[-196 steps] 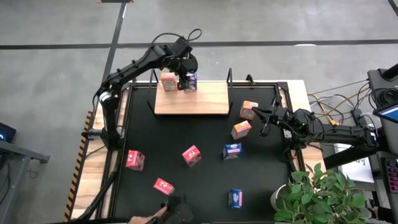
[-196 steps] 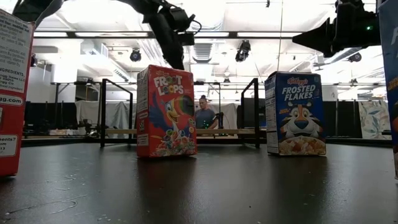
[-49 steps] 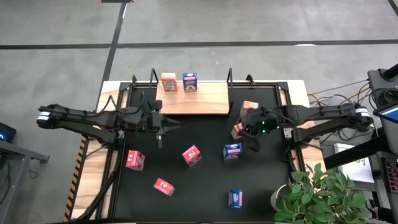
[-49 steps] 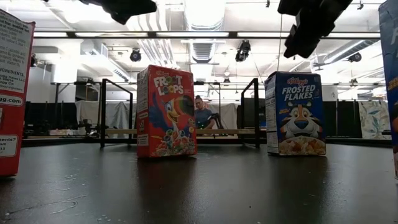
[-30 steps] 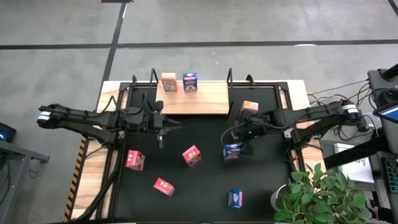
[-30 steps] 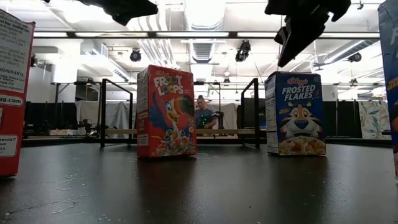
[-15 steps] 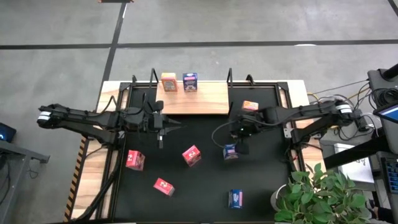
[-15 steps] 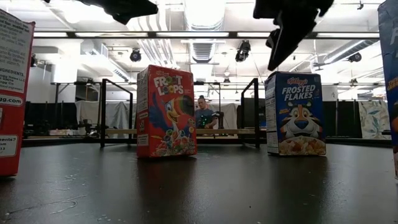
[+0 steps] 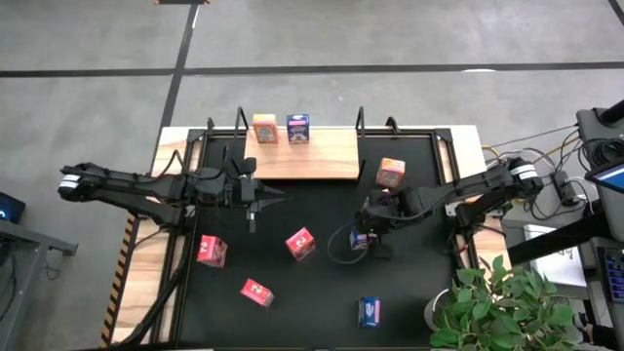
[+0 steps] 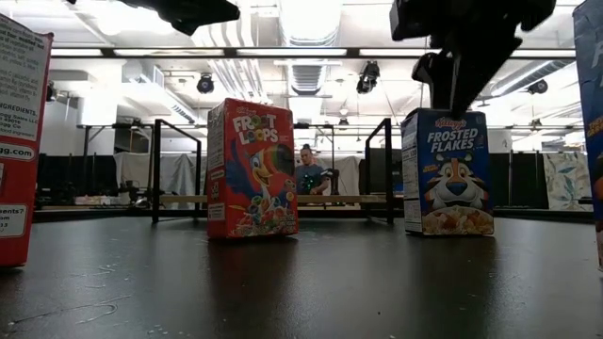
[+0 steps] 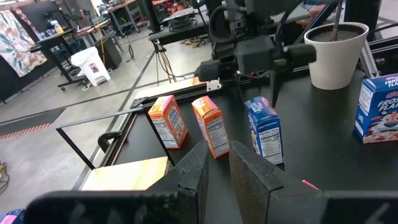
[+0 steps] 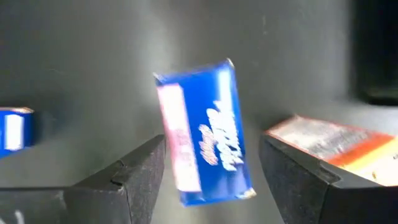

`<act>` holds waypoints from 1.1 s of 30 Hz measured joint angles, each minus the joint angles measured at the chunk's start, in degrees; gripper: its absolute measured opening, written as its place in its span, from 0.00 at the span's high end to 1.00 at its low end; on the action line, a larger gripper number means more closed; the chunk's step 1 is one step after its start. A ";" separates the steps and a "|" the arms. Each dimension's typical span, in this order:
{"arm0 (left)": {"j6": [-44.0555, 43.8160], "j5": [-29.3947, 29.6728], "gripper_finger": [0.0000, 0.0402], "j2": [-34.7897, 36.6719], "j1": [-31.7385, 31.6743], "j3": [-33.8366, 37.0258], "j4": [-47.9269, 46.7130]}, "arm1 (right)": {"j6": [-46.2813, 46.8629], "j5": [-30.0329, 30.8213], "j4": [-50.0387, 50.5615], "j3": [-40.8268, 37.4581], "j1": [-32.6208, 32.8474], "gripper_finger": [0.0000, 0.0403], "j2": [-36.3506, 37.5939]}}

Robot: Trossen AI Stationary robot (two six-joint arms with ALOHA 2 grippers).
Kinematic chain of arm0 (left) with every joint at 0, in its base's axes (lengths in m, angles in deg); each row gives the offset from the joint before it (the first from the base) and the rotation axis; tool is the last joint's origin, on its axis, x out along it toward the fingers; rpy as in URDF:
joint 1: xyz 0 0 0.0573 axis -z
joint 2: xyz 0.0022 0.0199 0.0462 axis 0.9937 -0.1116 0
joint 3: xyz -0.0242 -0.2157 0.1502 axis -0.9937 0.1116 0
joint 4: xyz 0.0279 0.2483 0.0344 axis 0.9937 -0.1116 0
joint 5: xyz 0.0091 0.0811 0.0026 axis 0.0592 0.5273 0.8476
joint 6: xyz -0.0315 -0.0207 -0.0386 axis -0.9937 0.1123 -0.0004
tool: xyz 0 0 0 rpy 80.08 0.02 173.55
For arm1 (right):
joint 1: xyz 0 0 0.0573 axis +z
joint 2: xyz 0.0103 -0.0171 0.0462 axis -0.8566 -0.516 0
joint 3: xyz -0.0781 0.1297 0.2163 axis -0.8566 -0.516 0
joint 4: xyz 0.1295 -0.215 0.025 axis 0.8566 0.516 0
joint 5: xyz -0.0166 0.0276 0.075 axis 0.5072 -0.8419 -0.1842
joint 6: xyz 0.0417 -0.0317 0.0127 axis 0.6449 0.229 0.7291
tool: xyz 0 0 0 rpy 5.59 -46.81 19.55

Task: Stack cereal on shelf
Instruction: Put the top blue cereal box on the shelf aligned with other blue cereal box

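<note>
Start at the left. Your left hand [image 9: 255,198] waits over the surface, left of centre, with its fingers [image 11: 196,171] drawn narrow and nothing between them; parked there, it stays out of the right arm's working area. Two red boxes [image 9: 211,250] stand nearer and further left, a third red box [image 9: 300,243] sits close to the centre, and all three are not yet stacked.

At the far edge, the shelf [image 9: 336,156] carries one orange box [image 9: 263,128] and one blue box [image 9: 298,128] side by side, both upright, so the row there is evidently begun.

Move right. Your right hand [image 9: 363,226] is poised directly above a blue box [image 12: 205,134] on the surface, fingers [image 12: 140,171] spread wide, one to each side, not touching it. That straddle likely prepares a pinch across the broad faces. An orange box [image 12: 333,146] lies just beside it; another orange box [image 9: 390,173] stands farther off. One more blue box [image 9: 370,310] remains at the near right.
</note>
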 joint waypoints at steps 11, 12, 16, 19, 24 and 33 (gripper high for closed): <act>0.58 0.02 0.88 -0.15 0.00 0.00 0.06 | -0.03 0.26 -0.47 -0.11 0.15 0.49 -2.51; 0.59 0.02 0.88 -0.17 0.00 0.00 0.06 | -0.02 0.26 -0.57 -0.11 0.15 0.51 -2.57; 0.61 0.02 0.88 -0.17 -0.01 0.00 0.06 | 0.50 -0.20 -1.14 -0.11 0.15 0.58 -2.42; 1.78 0.65 0.88 -0.12 0.00 0.03 0.07 | 0.96 -0.32 -1.76 0.34 0.15 0.61 -2.07; 4.31 2.38 0.88 1.23 -0.10 1.25 0.82 | 1.91 0.22 -1.91 4.68 -0.15 0.63 -2.05; 5.69 6.53 0.88 6.89 -0.22 2.10 1.53 | -0.71 6.12 -6.44 13.75 -4.97 0.63 -3.18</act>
